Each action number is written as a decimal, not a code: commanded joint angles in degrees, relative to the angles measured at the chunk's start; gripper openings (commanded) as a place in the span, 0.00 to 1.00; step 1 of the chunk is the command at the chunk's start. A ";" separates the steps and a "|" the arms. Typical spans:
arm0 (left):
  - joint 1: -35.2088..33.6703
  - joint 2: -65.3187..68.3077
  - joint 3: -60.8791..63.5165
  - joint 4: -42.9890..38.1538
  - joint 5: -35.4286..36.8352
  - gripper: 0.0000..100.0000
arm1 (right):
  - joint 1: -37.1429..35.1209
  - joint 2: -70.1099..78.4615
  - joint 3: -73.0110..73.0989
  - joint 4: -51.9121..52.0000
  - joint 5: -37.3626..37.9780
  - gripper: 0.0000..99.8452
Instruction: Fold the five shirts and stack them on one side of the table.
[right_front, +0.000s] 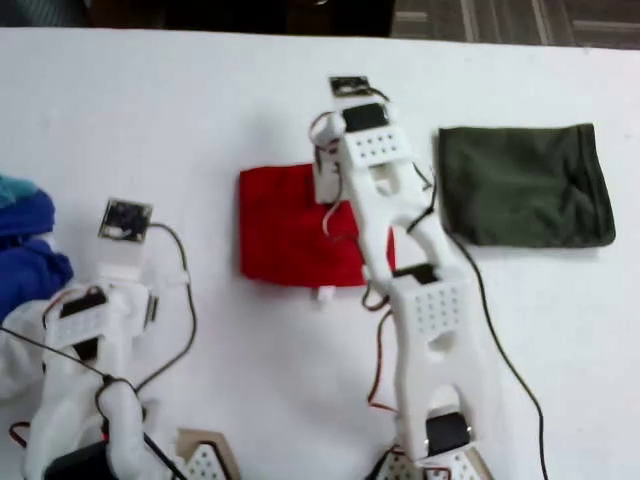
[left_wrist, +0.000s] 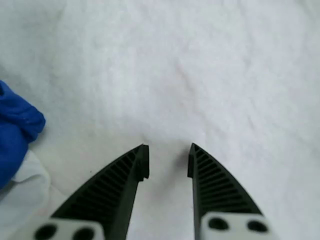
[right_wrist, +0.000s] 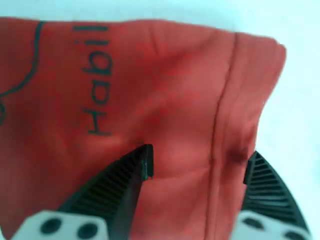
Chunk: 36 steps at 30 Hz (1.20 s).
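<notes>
- The white tabletop (right_front: 200, 100) carries everything, and its near middle is left bare, probably as working room for folding.
- The dark green shirt (right_front: 525, 185) lies folded flat toward the far right side. I take it as finished and as the start of the stack.
- The red shirt (right_front: 285, 230) sits folded in the centre, well apart from the green one, so it looks folded but not yet stacked.
- A heap of blue shirts (right_front: 25, 250) is bunched at the left edge with some white cloth (left_wrist: 20, 195) beside it. They are unfolded and seem to be waiting their turn.
- The right claw (right_wrist: 198, 165) hangs over the red shirt near its seamed edge. Its jaws are spread wide with nothing between them, placed, I would guess, to pinch that edge and carry the shirt to the green one.
- The left claw (left_wrist: 168, 160) is over bare tabletop just beside the blue heap, its jaws parted a little and empty.
</notes>
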 joint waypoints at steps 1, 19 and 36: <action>-0.26 -1.32 0.04 -0.79 0.09 0.15 | 2.07 3.21 -6.07 0.66 -0.44 0.30; -0.26 -1.32 0.04 -0.79 0.09 0.15 | 4.26 13.23 -14.15 5.32 2.90 0.38; -0.26 -1.32 0.13 -0.79 0.09 0.15 | -3.56 18.95 -13.45 7.60 15.82 0.04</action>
